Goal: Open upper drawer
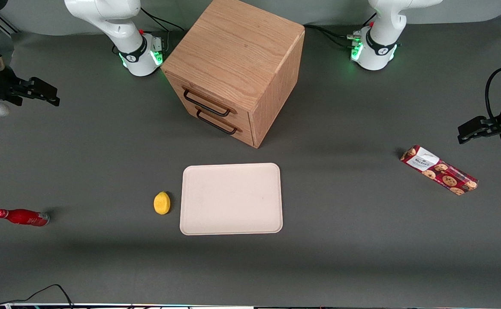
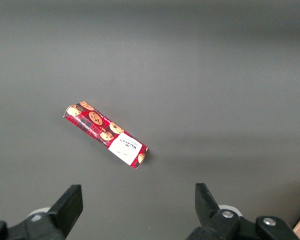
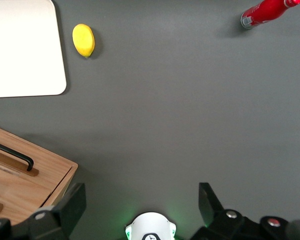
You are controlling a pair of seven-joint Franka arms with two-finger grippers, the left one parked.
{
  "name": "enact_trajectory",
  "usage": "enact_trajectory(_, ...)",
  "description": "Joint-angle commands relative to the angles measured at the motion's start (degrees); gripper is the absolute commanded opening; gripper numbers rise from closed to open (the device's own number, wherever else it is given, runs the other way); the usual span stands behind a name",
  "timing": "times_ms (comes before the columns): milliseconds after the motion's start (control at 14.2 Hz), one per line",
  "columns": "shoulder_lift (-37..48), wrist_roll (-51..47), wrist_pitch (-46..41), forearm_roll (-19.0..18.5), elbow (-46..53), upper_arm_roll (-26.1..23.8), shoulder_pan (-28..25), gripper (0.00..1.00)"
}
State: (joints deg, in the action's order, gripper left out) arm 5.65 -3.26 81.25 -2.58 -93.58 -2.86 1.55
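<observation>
The cube-shaped wooden cabinet (image 1: 233, 64) stands at the back middle of the table, its front turned toward the working arm's end. The upper drawer (image 1: 211, 98) is shut, flush with the front, and its thin black bar handle (image 1: 206, 103) is free. The matching lower drawer (image 1: 227, 126) just below is shut too. My right gripper (image 1: 49, 95) is open and empty, held above the table far toward the working arm's end, well apart from the cabinet. In the right wrist view the gripper (image 3: 140, 205) has its fingers spread wide, and a corner of the cabinet front (image 3: 45, 175) shows with a black handle (image 3: 12, 155).
A cream tray (image 1: 231, 199) lies nearer the camera than the cabinet, with a yellow lemon (image 1: 161, 202) beside it. A red bottle (image 1: 22, 217) lies toward the working arm's end. A cookie packet (image 1: 439, 170) lies toward the parked arm's end. The working arm's base (image 1: 141, 56) stands beside the cabinet.
</observation>
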Motion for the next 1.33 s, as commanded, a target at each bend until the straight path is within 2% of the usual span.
enact_trajectory(0, -0.8, -1.6, 0.5, 0.5, 2.1, -0.1, 1.1, 1.00)
enact_trajectory(211, -1.3, -3.0, 0.4, 0.5, 1.9, -0.8, 0.7, 1.00)
enact_trajectory(351, -1.6, -3.3, 0.8, 2.4, 2.2, -0.7, 1.0, 1.00)
enact_trajectory(1053, 0.1, -3.3, -2.2, 2.8, 2.3, -1.0, 0.2, 1.00)
enact_trajectory(1123, 0.1, -3.3, -3.1, 2.9, 2.3, -3.0, 0.0, 1.00)
enact_trajectory(1263, 0.1, -3.6, -3.4, 2.8, 2.6, -10.4, 0.2, 1.00)
